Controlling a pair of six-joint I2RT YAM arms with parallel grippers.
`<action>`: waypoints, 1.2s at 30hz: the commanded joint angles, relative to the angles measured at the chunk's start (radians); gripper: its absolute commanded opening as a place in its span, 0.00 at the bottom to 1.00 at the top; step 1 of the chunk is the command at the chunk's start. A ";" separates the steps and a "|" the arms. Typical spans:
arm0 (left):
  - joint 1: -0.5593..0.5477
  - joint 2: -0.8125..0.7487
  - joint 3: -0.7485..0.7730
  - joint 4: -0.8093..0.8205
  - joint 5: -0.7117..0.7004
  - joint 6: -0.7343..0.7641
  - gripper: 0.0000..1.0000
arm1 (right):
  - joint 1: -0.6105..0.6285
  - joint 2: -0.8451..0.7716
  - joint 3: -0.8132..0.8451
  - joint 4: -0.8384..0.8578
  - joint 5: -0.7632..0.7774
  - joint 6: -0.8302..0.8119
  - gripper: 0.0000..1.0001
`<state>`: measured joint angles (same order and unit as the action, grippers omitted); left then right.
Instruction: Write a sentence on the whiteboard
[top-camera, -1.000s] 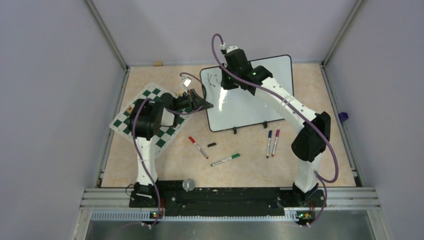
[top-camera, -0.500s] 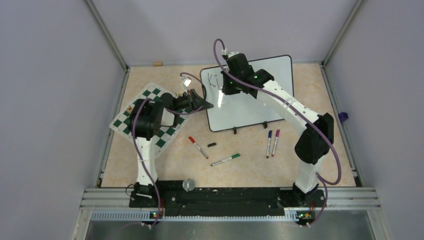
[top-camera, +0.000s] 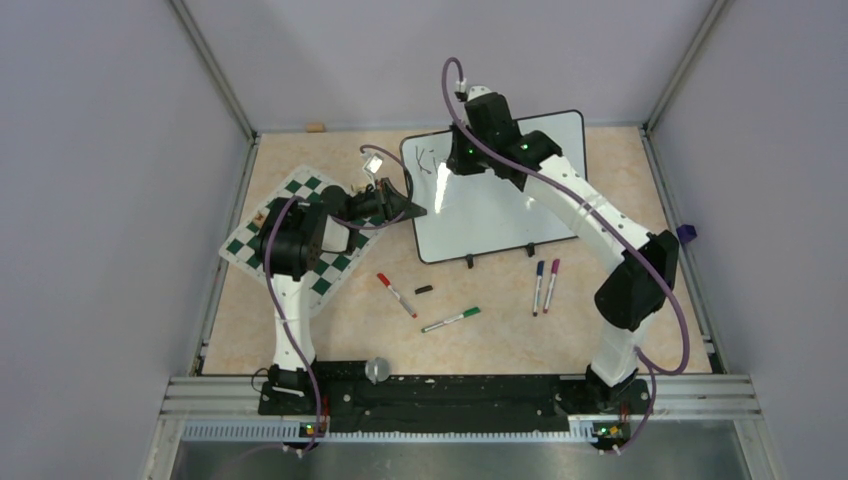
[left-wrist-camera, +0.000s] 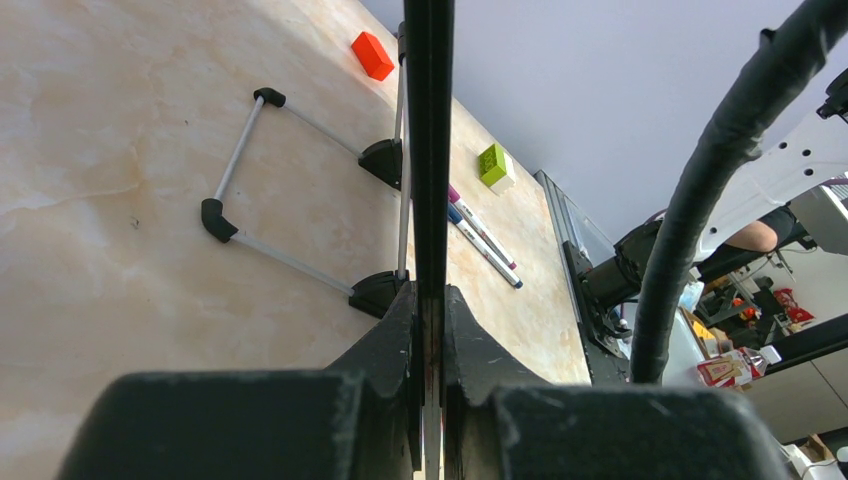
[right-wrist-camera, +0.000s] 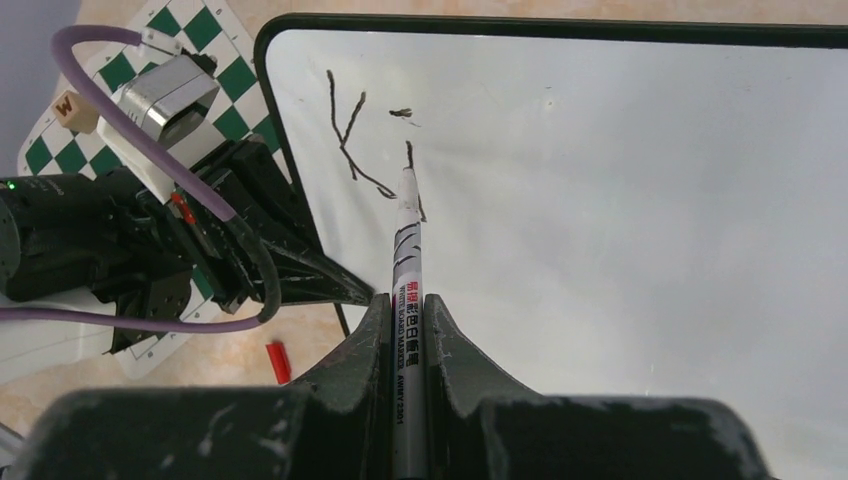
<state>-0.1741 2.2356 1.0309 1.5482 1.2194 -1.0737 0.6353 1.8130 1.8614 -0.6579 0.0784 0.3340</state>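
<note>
Opening word under way at the whiteboard's top-left corner

Just right of the chess mat, the left gripper is clenched on the left edge of the whiteboard, which stands propped on its feet toward the table's far edge; near the board's top-left corner the sentence is so far only a "K" and the start of an "i"; the marker has its tip on that last stroke, its barrel grasped by the right gripper; the next move likely calls for light, even strokes rightward along the top line, without pushing the board out of the left clamp.
</note>
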 joint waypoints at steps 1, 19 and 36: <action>-0.018 -0.041 -0.012 0.072 0.101 0.004 0.00 | -0.022 -0.033 0.065 0.003 0.037 0.018 0.00; -0.018 -0.045 -0.014 0.072 0.103 0.005 0.00 | -0.025 0.026 0.099 -0.010 0.012 0.002 0.00; -0.018 -0.046 -0.015 0.072 0.099 0.006 0.00 | -0.025 0.069 0.107 -0.033 0.056 -0.008 0.00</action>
<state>-0.1741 2.2337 1.0309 1.5433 1.2198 -1.0744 0.6167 1.8698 1.9137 -0.6922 0.1081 0.3401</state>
